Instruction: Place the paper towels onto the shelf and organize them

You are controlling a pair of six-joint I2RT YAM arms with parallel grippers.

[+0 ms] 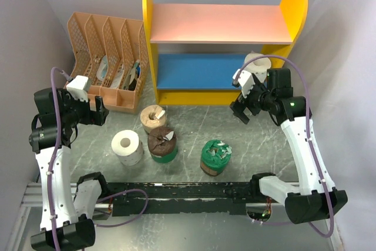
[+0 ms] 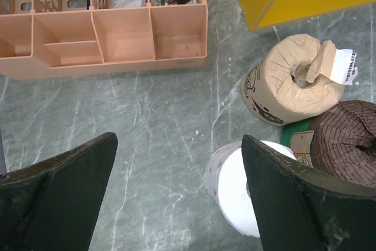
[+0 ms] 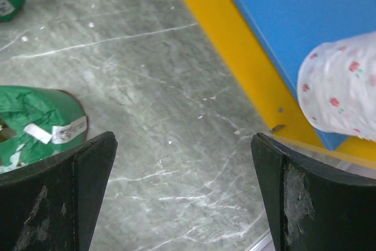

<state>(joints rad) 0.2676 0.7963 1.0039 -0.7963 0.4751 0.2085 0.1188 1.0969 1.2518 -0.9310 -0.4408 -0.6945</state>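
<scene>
The shelf (image 1: pixel 154 39) stands at the back, with yellow sides, a pink upper board and a blue lower board (image 3: pixel 305 10). One white paper towel roll (image 1: pixel 258 63) (image 3: pixel 341 92) stands on the blue board at its right end. On the table are a tan roll (image 1: pixel 153 118) (image 2: pixel 294 80), a white roll (image 1: pixel 127 147) (image 2: pixel 232 189), a brown roll with a green band (image 1: pixel 162 143) (image 2: pixel 346 139) and a green-wrapped roll (image 1: pixel 215 157) (image 3: pixel 35 124). My left gripper (image 1: pixel 102 111) (image 2: pixel 179 145) hangs open left of the white roll. In front of the shelf's right end, my right gripper (image 1: pixel 239 111) (image 3: pixel 183 139) is open and empty.
A peach slotted file organizer (image 1: pixel 108 57) (image 2: pixel 117 39) with papers and pens stands left of the shelf. Grey walls close in both sides. A black rail (image 1: pixel 188 195) runs along the near edge between the arm bases.
</scene>
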